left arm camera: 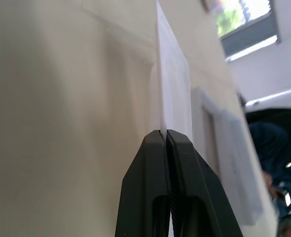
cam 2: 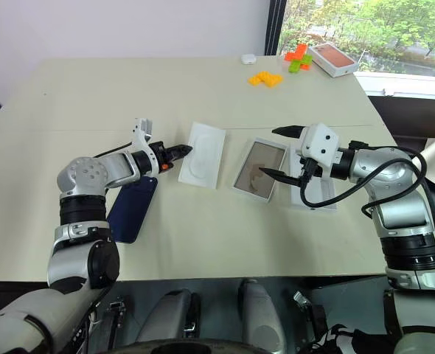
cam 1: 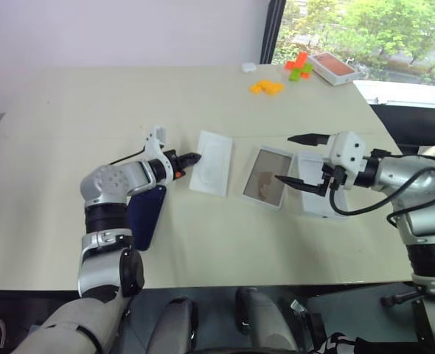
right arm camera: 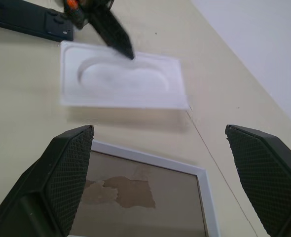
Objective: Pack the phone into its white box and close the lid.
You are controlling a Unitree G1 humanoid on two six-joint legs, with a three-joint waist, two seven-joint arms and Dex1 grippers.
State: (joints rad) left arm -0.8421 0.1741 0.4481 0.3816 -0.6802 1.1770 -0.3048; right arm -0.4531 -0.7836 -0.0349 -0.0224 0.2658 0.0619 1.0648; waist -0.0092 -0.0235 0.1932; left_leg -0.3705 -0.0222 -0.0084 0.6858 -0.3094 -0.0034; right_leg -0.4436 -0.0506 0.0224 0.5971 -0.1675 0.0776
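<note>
While the left pincer is clamped shut on the near-left edge of a thin white tray, that tray is held up in the air, clear of the counter; the right wrist view shows it with a shadow beneath it, and a rounded recess pressed into its surface. Whether this tray is the white box's lid or an insert, I cannot tell. Just beside the left arm, the phone lies flat on the counter, dark navy, apart from the tray. To the right of the tray lies a white-rimmed rectangle with a brownish, glossy face, which looks like the open box base with its inside bottom showing. Another white flat piece rests under the right arm, partly hidden. The right pincer hovers over the box base's right side with its fingers spread wide, holding nothing. At the far corner of the counter sit an orange-topped box and small orange and green blocks.
</note>
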